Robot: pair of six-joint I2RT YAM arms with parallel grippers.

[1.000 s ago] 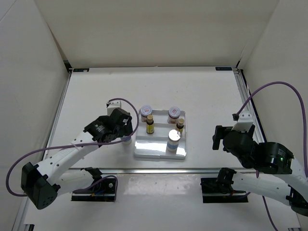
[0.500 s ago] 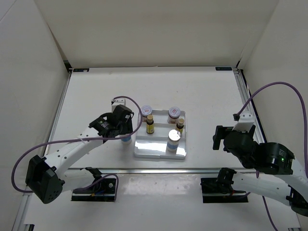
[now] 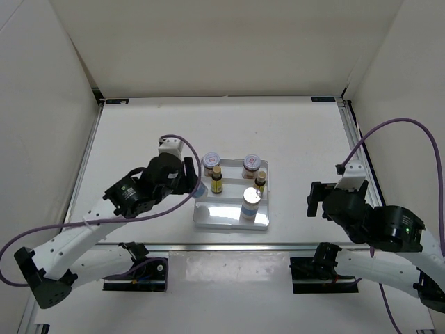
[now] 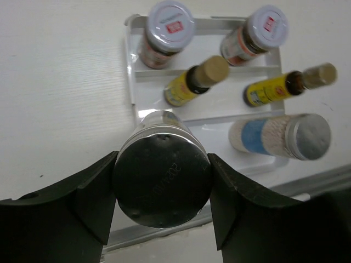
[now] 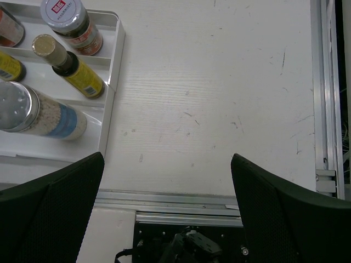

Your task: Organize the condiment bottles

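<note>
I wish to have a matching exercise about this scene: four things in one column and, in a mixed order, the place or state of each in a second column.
Column A
1. squat jars
2. yellow bottles
3. left end effector
4. right end effector

Column B
a. middle row of the tray
b. open, holding nothing
c. back row of the tray
d. shut on a silver-topped cylinder

Pairs: 1-c, 2-a, 3-d, 4-b
</note>
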